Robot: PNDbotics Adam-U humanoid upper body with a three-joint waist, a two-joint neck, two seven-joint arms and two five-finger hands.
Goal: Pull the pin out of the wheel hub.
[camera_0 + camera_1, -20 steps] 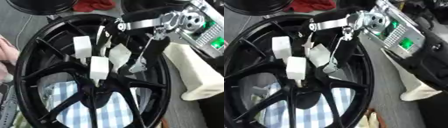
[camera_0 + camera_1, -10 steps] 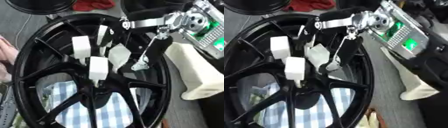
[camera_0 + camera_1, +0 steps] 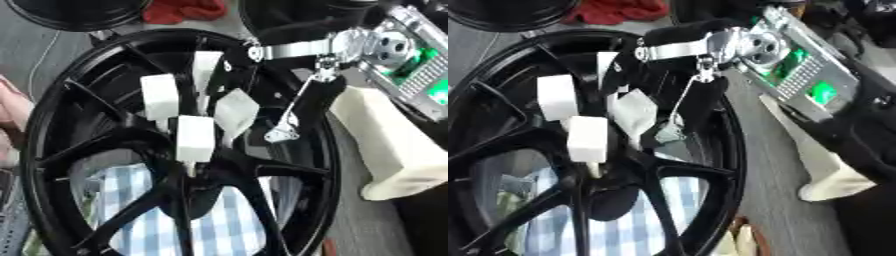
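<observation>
As the right hand [image 3: 197,117] reaches in from the far right over the wheel hub [image 3: 179,145], its black and silver fingers stand open beside four white-headed pins around the hub's centre, where the spokes meet; the fingers are curved inward, but they do not pinch a pin, and the pins' white heads are in plain view; a pale sliver shows just below the nearest head and may be its shaft. The hub, a black spoked wheel, lies flat and fills most of the scene, with a blue-checked cloth [image 3: 227,220] beneath its near spokes; a red cloth [image 3: 184,9] lies beyond the far rim, and a cream block [image 3: 394,145] sits just right of the rim. The robot's silver forearm joint [image 3: 754,45] hangs above the right rim; the left hand shows in neither view. By judgement, the step in hand is drawing the open hand back from the pins; extraction is not yet evident. The next move calls for fingertips closed on the pin's head and a straight pull along its axis, up from the centre, without dragging against the spokes.
</observation>
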